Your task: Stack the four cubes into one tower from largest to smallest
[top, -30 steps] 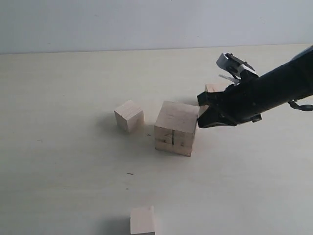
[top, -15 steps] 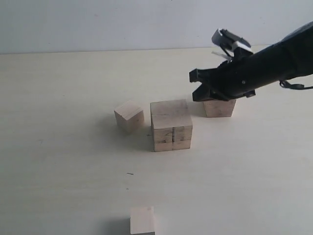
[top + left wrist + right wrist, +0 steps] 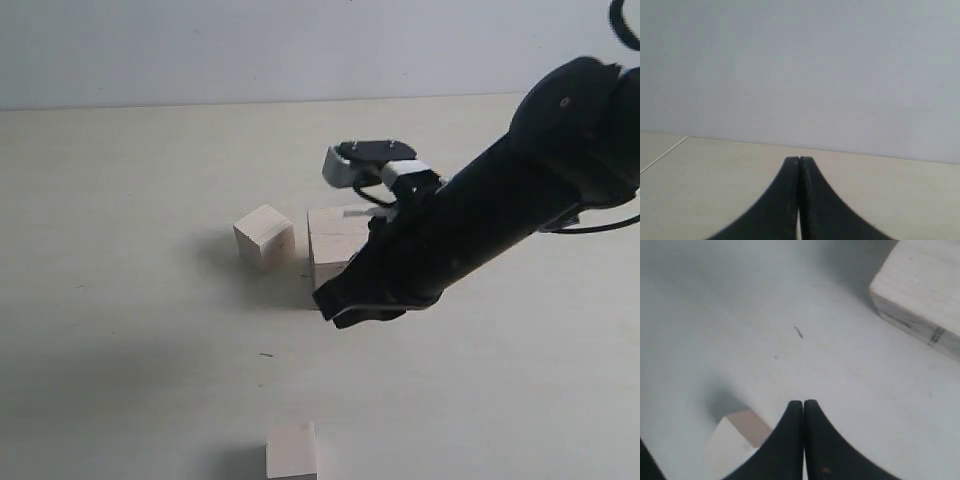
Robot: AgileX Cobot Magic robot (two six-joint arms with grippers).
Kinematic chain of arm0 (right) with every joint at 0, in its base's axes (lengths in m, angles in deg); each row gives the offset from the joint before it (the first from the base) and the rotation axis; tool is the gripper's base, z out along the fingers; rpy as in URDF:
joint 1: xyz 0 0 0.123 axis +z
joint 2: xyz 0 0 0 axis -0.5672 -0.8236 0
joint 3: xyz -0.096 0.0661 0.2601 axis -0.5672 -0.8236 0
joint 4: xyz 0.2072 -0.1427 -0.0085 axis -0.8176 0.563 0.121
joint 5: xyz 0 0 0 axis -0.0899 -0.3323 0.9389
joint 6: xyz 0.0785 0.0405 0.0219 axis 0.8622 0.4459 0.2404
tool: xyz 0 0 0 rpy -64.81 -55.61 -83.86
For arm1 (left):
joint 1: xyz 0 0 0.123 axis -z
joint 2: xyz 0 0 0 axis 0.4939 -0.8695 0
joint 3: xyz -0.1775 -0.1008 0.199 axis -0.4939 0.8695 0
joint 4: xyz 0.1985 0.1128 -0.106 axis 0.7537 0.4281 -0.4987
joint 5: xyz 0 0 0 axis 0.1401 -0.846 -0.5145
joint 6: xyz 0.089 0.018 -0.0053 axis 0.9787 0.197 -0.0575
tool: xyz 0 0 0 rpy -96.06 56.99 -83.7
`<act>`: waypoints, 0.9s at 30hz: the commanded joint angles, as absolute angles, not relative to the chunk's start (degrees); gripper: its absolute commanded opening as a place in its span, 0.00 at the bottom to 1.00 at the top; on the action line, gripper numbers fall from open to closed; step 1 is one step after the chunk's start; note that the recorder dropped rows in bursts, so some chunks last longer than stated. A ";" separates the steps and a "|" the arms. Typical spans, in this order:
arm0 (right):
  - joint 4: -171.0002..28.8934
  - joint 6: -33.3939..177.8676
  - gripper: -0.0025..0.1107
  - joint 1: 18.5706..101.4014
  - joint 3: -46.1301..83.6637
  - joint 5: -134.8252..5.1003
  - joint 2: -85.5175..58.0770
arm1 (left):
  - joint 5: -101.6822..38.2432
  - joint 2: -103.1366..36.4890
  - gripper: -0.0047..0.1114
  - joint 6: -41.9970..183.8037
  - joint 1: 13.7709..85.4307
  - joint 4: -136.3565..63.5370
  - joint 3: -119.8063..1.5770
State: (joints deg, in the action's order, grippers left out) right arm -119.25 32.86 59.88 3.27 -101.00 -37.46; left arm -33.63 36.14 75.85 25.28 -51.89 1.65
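Observation:
The largest of the four cubes [image 3: 333,243] stands mid-table, its front half hidden behind my right arm; the right wrist view shows its corner [image 3: 920,292] with a dark line. A smaller cube [image 3: 265,236] sits just to its left. Another cube [image 3: 291,451] lies at the near edge of the picture and shows beside my fingers [image 3: 732,440]. The arm hides where a further cube stood, and no tower stands. My right gripper [image 3: 336,306] [image 3: 803,404] is shut and empty, hovering in front of the largest cube. My left gripper [image 3: 799,159] is shut, empty, with only table and wall before it.
The pale tabletop [image 3: 130,330] reaches back to a light wall [image 3: 200,50]. A small dark speck [image 3: 264,354] [image 3: 798,332] lies on the table in front of the cubes. My right arm [image 3: 520,195] slants across the right half of the exterior view.
The right arm swung from behind and right of the largest cube across to its front, having nudged that cube slightly left before. It now covers the cube that stood at the right.

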 commanded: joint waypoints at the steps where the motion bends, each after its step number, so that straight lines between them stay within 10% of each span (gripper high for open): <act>1: -116.13 36.14 0.02 62.23 2.83 -91.52 -40.41 | -33.61 36.49 0.04 75.96 25.54 -52.28 1.58; 16: -125.26 36.03 0.02 62.22 2.94 -74.26 -46.76 | -33.61 36.49 0.04 75.96 25.54 -52.28 1.58; 27: -125.91 36.35 0.02 62.22 2.94 -87.85 -37.91 | -33.61 36.49 0.04 75.96 25.54 -52.28 1.58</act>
